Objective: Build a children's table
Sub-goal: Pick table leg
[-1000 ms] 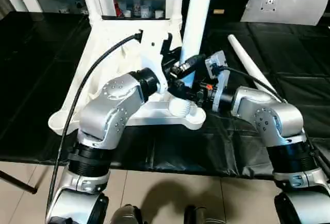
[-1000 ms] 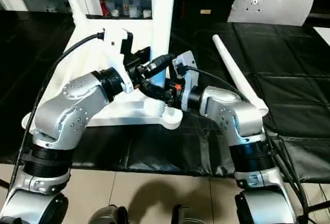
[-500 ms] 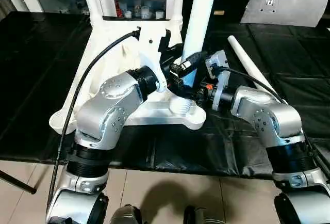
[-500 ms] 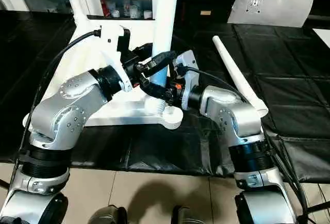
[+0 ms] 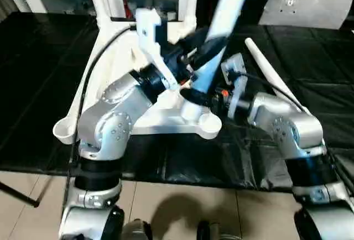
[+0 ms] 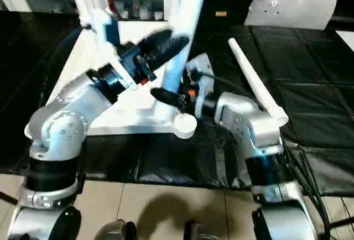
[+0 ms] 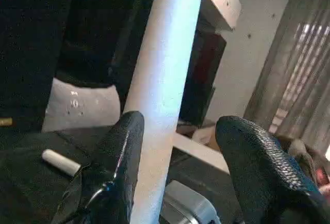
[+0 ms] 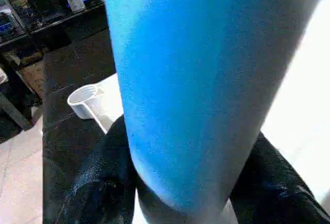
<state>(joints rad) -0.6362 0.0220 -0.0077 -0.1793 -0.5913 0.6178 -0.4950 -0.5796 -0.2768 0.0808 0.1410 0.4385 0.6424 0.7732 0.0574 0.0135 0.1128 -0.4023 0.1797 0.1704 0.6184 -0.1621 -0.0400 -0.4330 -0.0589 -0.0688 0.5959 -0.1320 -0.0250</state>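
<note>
Left eye view: white tubular leg (image 5: 221, 21) leans over the ribbed tabletop (image 5: 116, 79).

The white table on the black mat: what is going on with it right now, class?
A two-armed robot is putting a children's table together. The table top lies on the black mat, and both grippers are at a white leg that leans over the near corner socket. The right gripper is closed around the leg's lower end; the left gripper sits higher, its fingers spread either side of it. Another leg lies loose on the mat.
</note>
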